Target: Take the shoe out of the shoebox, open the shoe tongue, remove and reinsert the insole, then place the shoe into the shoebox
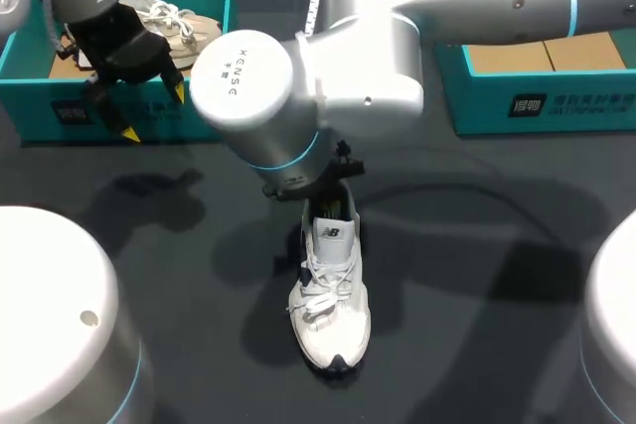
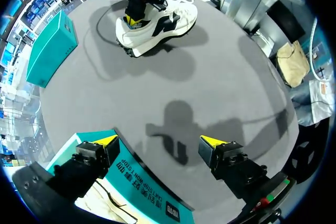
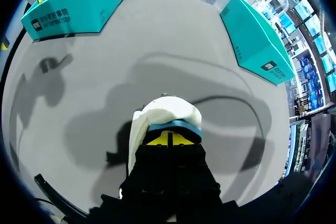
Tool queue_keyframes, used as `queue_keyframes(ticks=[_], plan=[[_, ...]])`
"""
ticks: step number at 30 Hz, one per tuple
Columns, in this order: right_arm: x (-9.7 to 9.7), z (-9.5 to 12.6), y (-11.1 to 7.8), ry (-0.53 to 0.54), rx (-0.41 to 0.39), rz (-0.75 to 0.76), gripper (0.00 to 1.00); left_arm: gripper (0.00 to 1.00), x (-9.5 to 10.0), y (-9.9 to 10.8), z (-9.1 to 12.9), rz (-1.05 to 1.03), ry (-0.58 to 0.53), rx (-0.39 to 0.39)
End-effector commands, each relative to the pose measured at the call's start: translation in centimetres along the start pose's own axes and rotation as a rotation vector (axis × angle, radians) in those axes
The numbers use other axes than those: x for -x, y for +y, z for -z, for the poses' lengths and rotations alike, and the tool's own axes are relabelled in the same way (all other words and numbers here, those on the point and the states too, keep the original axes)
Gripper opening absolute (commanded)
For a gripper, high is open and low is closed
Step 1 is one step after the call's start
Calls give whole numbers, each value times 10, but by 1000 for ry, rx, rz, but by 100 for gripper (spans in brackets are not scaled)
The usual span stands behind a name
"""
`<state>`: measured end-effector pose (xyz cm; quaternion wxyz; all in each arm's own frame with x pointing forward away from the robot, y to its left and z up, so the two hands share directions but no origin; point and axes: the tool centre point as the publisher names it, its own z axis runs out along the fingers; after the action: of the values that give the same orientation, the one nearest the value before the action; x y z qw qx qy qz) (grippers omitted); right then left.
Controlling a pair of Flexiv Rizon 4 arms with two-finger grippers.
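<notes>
Near the middle of the table (image 1: 497, 245) the white shoe (image 1: 331, 295) stands on its sole, its long axis running from far edge to near edge and its toe toward the near edge. The right gripper (image 3: 168, 139) sits in the shoe's opening just inside the heel collar, yellow tips pressed together; whether they pinch anything cannot be told. At the far left corner the left gripper (image 1: 155, 112) hangs over the shoebox (image 1: 204, 121), fingers spread wide and empty.

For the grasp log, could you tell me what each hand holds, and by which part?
Left hand: open, holding nothing. Right hand is closed inside the heel opening of the shoe; what, if anything, it pinches cannot be told.
</notes>
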<state>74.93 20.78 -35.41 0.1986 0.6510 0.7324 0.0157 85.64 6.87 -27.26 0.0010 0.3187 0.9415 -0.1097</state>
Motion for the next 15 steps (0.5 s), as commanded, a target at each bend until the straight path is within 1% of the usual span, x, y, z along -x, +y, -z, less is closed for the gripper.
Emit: queue_keyframes(ticks=[1,9,15], plan=[[-8,-21,-9,-13,39,-472,0,100,0,0,0,0,3,3],[-5,-47,-20,18,18,-485,0,100,0,0,0,0,3,3],[-5,-63,-32,27,-47,-496,0,100,0,0,0,0,3,3]])
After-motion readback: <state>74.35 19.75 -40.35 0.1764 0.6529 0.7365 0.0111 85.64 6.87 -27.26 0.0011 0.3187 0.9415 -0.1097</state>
